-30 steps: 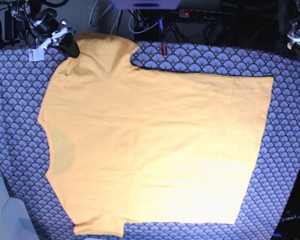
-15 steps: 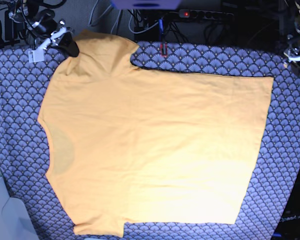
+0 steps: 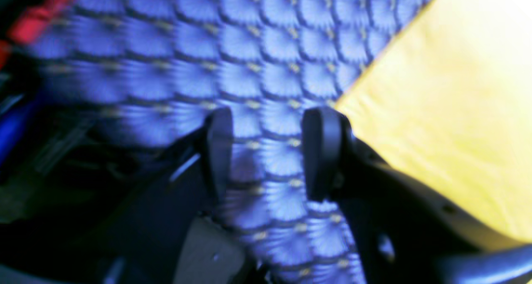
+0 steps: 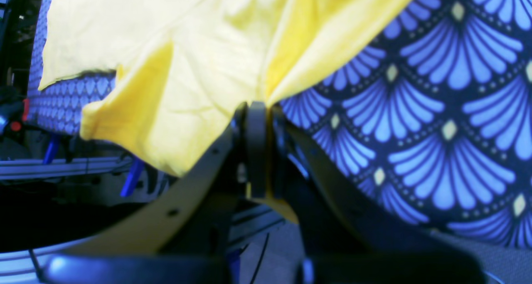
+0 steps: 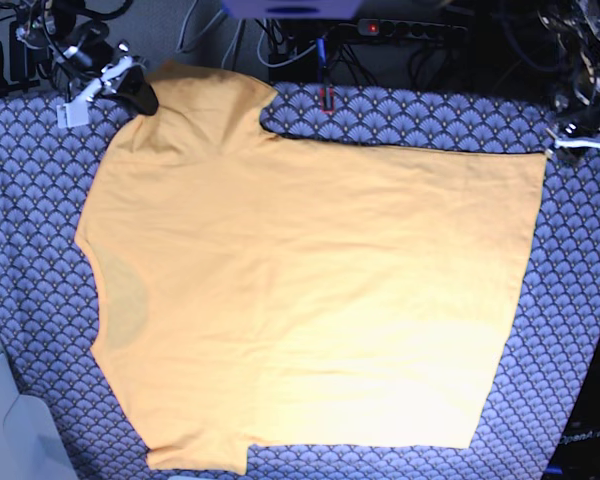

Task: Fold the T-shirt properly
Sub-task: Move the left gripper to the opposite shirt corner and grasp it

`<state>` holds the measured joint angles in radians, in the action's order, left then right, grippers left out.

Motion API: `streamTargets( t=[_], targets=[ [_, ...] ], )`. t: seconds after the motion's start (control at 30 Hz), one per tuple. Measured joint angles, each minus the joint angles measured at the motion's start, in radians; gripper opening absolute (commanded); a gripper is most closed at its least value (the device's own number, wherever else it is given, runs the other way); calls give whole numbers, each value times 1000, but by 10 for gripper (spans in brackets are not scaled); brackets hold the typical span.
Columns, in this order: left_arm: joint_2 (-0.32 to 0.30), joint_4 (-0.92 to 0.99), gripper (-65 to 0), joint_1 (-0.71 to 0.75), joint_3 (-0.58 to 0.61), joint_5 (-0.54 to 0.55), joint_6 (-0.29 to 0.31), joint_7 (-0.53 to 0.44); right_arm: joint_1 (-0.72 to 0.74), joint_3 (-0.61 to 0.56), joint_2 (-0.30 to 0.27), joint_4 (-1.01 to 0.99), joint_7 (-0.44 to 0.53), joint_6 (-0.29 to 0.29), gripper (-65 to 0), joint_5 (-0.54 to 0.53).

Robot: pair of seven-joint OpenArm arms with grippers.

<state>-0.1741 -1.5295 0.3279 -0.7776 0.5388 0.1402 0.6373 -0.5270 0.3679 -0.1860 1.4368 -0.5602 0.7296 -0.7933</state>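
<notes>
Fan-patterned cloth [image 5: 570,300] covers my table; cables behind. My right gripper [image 4: 257,109] pinches T-shirt [image 5: 310,290] sleeve; left gripper [image 3: 266,151] gapes, empty. No readable writing.

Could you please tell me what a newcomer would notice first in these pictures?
A big orange-yellow T-shirt lies flat across the middle of a blue fan-patterned cloth. At the far corner, the right tool is shut on a sleeve, while the left tool hangs open beside the shirt's hem corner.
</notes>
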Motion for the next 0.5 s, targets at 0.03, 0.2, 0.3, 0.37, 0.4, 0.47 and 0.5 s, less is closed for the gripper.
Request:
streamTargets(
  t=[0.03, 0.2, 0.3, 0.37, 0.4, 0.47, 0.5],
  targets=[
    [3, 11, -378, -9, 19, -9, 4, -6, 0, 0, 0, 0, 0, 0, -650, 0],
    [5, 52, -378, -33, 73, -27, 6, -7, 0, -1, 0, 0, 0, 0, -650, 0],
    [14, 53, -378, -44, 68, -35, 2, -9, 0, -1, 0, 0, 0, 0, -650, 0],
    [26, 56, -378, -63, 67, -41, 1, -11, 2, -1, 0, 0, 0, 0, -650, 0],
    [26, 63, -378, -66, 72, -43, 10, -14, 2, -1, 0, 0, 0, 0, -650, 0],
    [27, 93, -378, -78, 72, -59, 17, -35, 2, -1, 0, 0, 0, 0, -650, 0],
    [27, 111, -378, -88, 71, -58, 18, -47, 2, -2, 0, 0, -1, 0, -650, 0]
  ],
)
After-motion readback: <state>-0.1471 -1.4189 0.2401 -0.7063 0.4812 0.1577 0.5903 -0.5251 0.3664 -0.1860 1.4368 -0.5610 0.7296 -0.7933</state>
